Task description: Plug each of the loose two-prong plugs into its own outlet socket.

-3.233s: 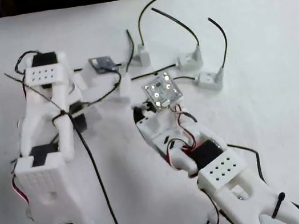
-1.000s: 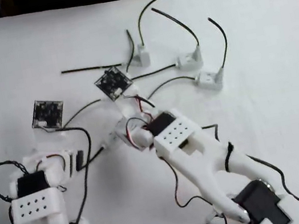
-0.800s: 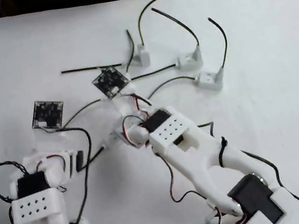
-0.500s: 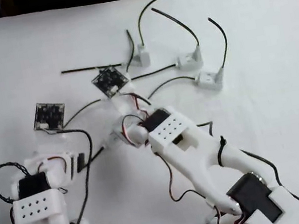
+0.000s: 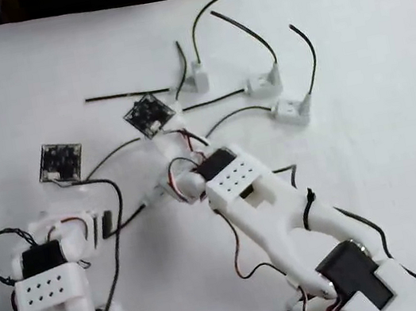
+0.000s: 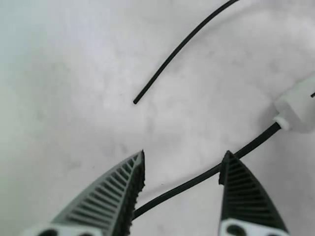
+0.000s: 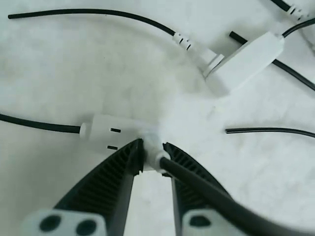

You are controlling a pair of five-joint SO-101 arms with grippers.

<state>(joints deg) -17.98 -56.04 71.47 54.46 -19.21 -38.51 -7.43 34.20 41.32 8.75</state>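
Observation:
My right gripper [image 7: 152,146] is shut on a small white plug [image 7: 155,156], whose black cord runs back over one finger. The plug's end meets a white socket [image 7: 109,132] with a black cord leading away. In the high view this spot lies beside the right wrist. My left gripper [image 6: 182,160] stands open just above the table, and a black cord [image 6: 197,179] runs between its fingers to a white connector [image 6: 298,105]. Three more white sockets [image 5: 196,79] [image 5: 264,83] [image 5: 293,111] lie at the back.
Another joined white plug and socket [image 7: 244,58] lies beyond the right gripper. A loose black cord [image 5: 123,95] lies at the back left, its cut end [image 6: 135,101] ahead of the left gripper. Wires trail from both arms. The table's right side is bare.
The left arm has pulled back from the far left to the front left. Over the last second both wrist camera boards have shifted a little to the left.

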